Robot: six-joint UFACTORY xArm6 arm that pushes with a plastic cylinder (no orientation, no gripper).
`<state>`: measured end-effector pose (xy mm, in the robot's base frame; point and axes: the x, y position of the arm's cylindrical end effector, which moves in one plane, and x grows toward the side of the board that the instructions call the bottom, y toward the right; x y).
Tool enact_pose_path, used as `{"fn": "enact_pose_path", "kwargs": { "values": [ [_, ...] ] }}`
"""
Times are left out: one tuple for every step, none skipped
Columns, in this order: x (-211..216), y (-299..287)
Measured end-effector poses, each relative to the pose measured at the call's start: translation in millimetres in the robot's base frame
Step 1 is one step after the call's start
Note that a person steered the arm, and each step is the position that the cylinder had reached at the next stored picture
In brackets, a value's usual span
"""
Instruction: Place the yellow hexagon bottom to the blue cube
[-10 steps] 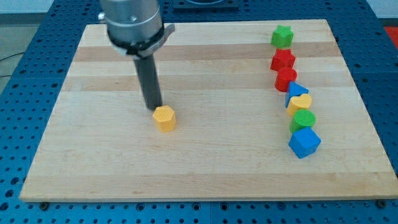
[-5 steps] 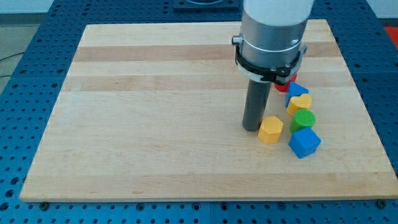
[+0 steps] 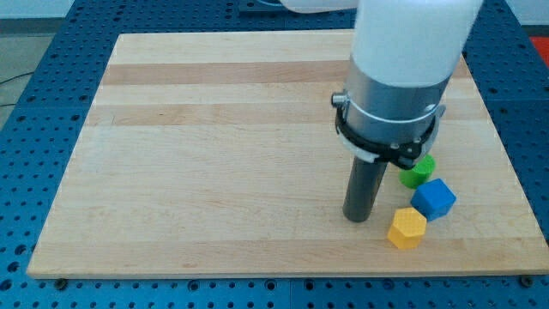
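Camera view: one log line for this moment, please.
tip left of yellow hexagon, small gap | hexagon below-left of blue cube, touching | green block above cube, partly hidden | other blocks hidden

The board lies bare across the view's left and middle. At the lower right, my tip, the yellow hexagon, blue cube and green block crowd together.

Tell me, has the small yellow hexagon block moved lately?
Yes. The yellow hexagon block slid across the wooden board from the middle toward the view's lower right corner, now just below the blue cube.
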<state>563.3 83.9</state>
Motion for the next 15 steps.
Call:
{"fn": "enact_pose_path", "kwargs": {
  "values": [
    [11.2, 61.2],
    [12.3, 81.2],
    [54.2, 49.2],
    [55.2, 68.1],
    [54.1, 167.3],
    [54.7, 192.7],
    [36.4, 213.8],
    [21.8, 182.5],
    [21.9, 145.5],
    [19.4, 144.2],
    [-9.6, 147.0],
    [-11.6, 143.7],
    [9.8, 141.9],
    [21.9, 141.5],
    [22.1, 140.4]
  ]
}}
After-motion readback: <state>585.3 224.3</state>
